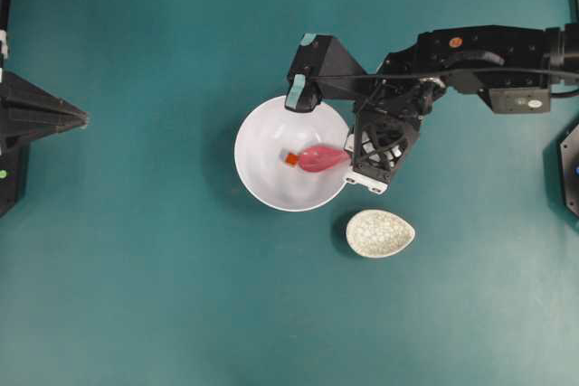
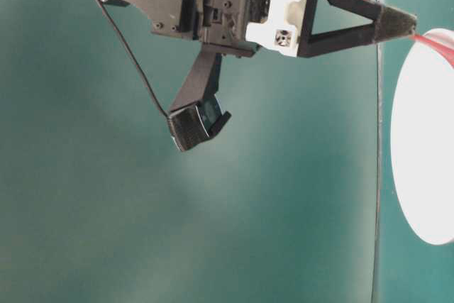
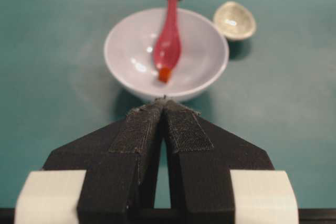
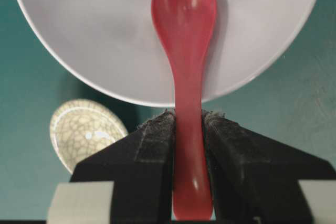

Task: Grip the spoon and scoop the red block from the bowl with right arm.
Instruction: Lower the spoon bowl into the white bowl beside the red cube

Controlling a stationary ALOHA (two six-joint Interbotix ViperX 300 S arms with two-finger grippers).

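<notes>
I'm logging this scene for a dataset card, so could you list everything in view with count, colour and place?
bowl: one, white, middle of the table.
spoon: one, glossy pink-red, scoop inside the bowl, handle clamped in the right end effector.
red block: one, red-orange, inside the bowl at the tip of the spoon's scoop.
spoon rest: one, speckled grey-white, egg-shaped, on the table beside the bowl, apart from it.
table: one, teal surface under everything.
right end effector: one, black with white blocks, at the bowl's rim, shut on the spoon's handle.
left end effector: one, black, pads together, away from the bowl at the left edge of the overhead view, holding nothing.
</notes>
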